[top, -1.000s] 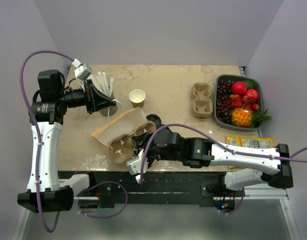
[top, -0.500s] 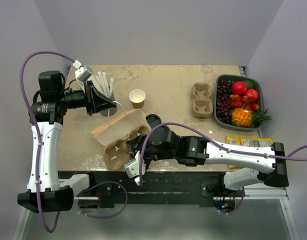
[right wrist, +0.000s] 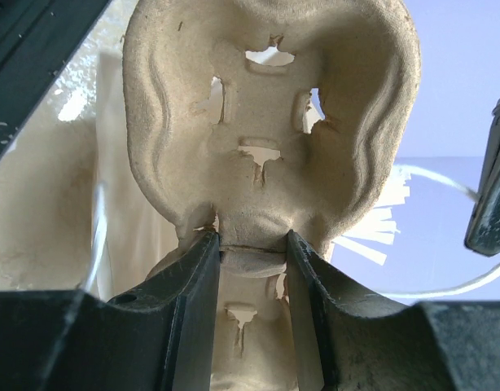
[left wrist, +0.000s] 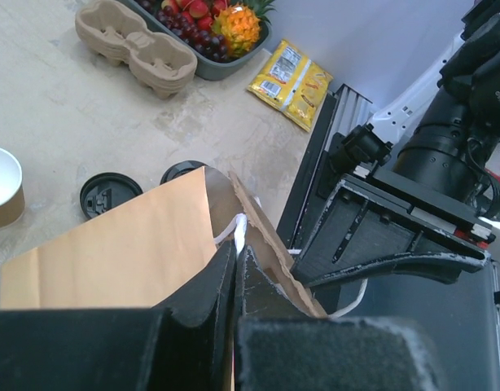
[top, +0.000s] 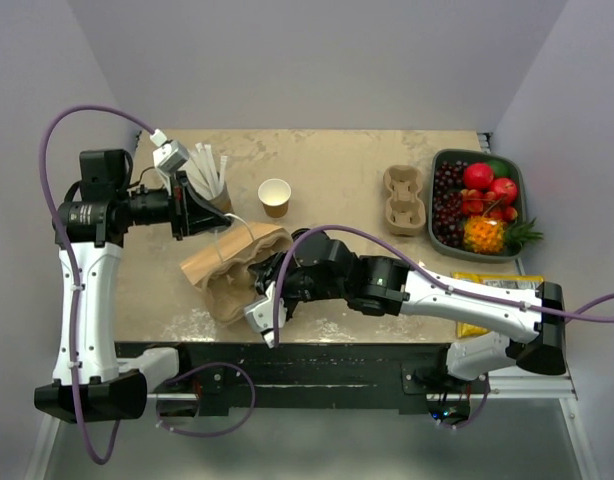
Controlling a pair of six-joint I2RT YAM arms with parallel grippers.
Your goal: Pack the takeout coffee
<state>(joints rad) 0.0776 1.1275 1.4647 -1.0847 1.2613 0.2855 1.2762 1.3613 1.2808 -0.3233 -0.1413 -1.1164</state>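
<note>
The brown paper bag [top: 225, 252] stands upright with its mouth up. My left gripper [top: 209, 215] is shut on its white handle [left wrist: 240, 226] at the bag's rim [left wrist: 258, 236]. My right gripper [top: 270, 280] is shut on the middle ridge of a pulp cup carrier [right wrist: 266, 122] and holds it at the bag's mouth [top: 230, 297]. Two round black lids [left wrist: 109, 193] [left wrist: 183, 169] show beyond the bag. I cannot tell whether either sits on the takeout coffee cup. In the top view the right arm covers that spot.
A lidless brown cup [top: 275, 195] and a grey cup of white straws [top: 209, 178] stand behind the bag. A stack of pulp carriers [top: 405, 200], a grey tray of fruit [top: 442, 160] and yellow packets [top: 497, 285] are at the right.
My right gripper has moved left with the carrier, pushing it against the bag's mouth. The bag has shifted left and folded flatter. My left gripper has moved slightly to the front with the handle.
</note>
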